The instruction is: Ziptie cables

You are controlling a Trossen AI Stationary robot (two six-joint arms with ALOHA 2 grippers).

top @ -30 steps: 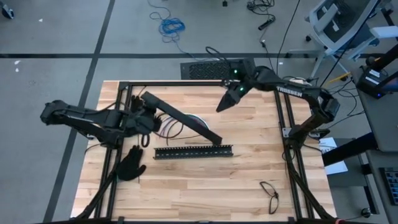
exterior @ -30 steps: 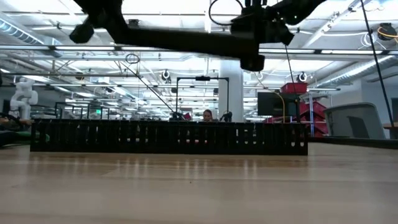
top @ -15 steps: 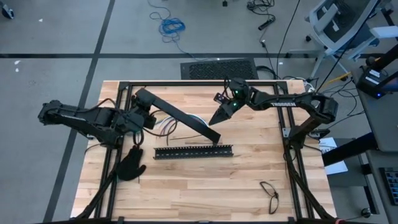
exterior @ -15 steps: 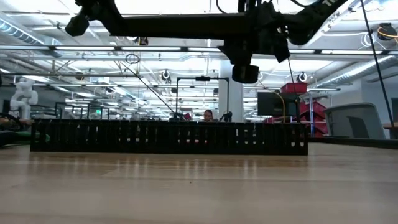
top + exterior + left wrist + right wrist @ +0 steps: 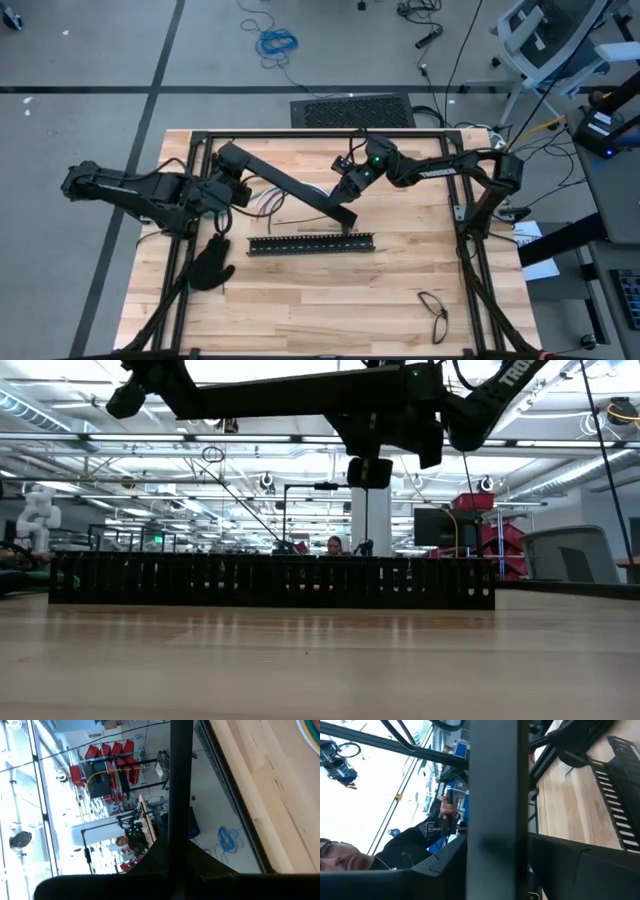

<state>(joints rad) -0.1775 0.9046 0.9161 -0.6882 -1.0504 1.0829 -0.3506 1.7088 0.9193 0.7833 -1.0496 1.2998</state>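
Right claw [image 5: 347, 192] now beside cables [image 5: 268, 205]

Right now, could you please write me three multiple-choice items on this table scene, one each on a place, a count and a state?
1. Where do the glasses lie on the table?
A. near its front right corner
B. under the raised bar
C. beside the glove

2. How many black slotted bars show in the high view?
A. one
B. two
C. four

3. How is the raised bar held?
A. flat on the table
B. lifted, the left gripper at one end and the right gripper still open at the other
C. standing upright on its own

Answers: 1 A, the glasses sit alone low on the right; 2 B, one raised and the flat bar on the wood; 3 B, the low view shows it well above the table.
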